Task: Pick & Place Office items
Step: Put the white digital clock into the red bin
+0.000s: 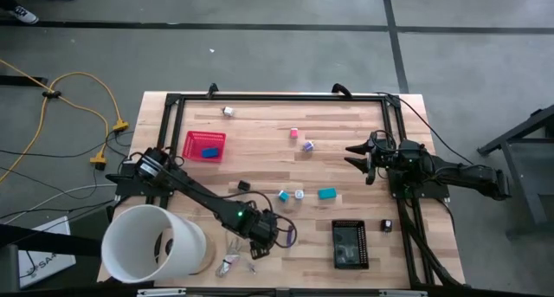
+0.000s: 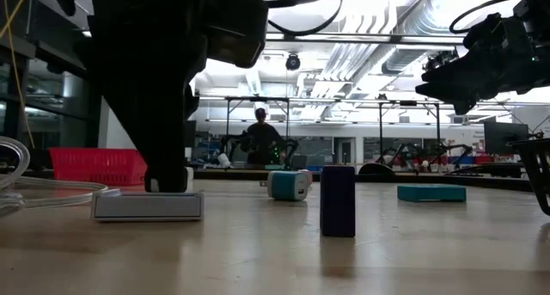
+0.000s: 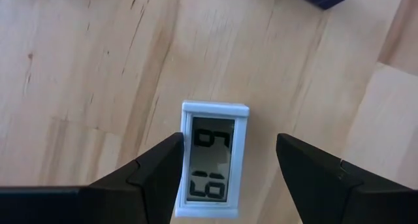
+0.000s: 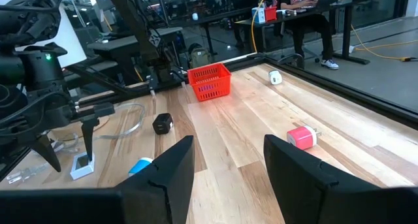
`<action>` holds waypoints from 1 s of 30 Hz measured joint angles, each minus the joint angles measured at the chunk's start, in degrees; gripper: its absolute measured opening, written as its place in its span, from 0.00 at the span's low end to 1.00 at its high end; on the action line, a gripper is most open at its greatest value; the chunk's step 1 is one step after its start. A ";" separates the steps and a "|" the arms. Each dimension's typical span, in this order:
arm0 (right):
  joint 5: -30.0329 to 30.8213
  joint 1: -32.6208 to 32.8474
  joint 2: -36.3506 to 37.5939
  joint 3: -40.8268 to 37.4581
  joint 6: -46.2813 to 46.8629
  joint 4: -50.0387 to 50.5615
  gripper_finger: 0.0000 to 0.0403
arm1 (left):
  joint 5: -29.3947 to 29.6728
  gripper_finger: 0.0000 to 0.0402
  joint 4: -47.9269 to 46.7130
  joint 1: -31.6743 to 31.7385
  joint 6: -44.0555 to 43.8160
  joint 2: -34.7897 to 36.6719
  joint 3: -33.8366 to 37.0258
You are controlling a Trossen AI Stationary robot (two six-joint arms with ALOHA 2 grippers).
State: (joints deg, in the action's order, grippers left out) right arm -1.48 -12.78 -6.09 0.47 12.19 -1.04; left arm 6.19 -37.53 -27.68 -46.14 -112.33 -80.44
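Observation:
A small white display unit (image 3: 214, 159) with dark digits lies flat on the wood near the table's front edge. My left gripper (image 3: 230, 138) points down over it, open, with one finger on either side (image 1: 260, 236). One finger (image 3: 160, 165) stands right at the unit's long side; the other (image 3: 307, 165) is well clear of it. More office items lie mid-table: a teal block (image 1: 326, 193), a teal-and-white piece (image 1: 283, 196), a black piece (image 1: 243, 185) and a pink one (image 1: 294, 132). My right gripper (image 1: 357, 155) waits open at the right, held level above the table. My left gripper has one finger (image 3: 171, 160) close against the display unit's long edge (image 3: 185, 165), coming from above. I cannot tell whether it touches. The unit lies flat on the table.
A big white tub (image 1: 156, 245) lies at the front left. A red basket (image 1: 205, 145) stands behind it. A pale wire loop (image 1: 286, 232) and a silvery clump (image 1: 228, 264) lie by the left gripper. A black tray (image 1: 350, 243) and a dark block (image 2: 338, 200) sit at the front right.

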 joint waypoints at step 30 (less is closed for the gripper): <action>0.00 0.00 0.01 -0.01 -0.01 0.00 0.43 | 1.10 0.56 -1.70 0.00 0.25 -1.88 0.07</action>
State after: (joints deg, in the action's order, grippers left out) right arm -1.48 -12.77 -6.08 0.46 12.19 -1.04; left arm 7.29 -39.22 -27.68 -45.89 -114.21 -80.38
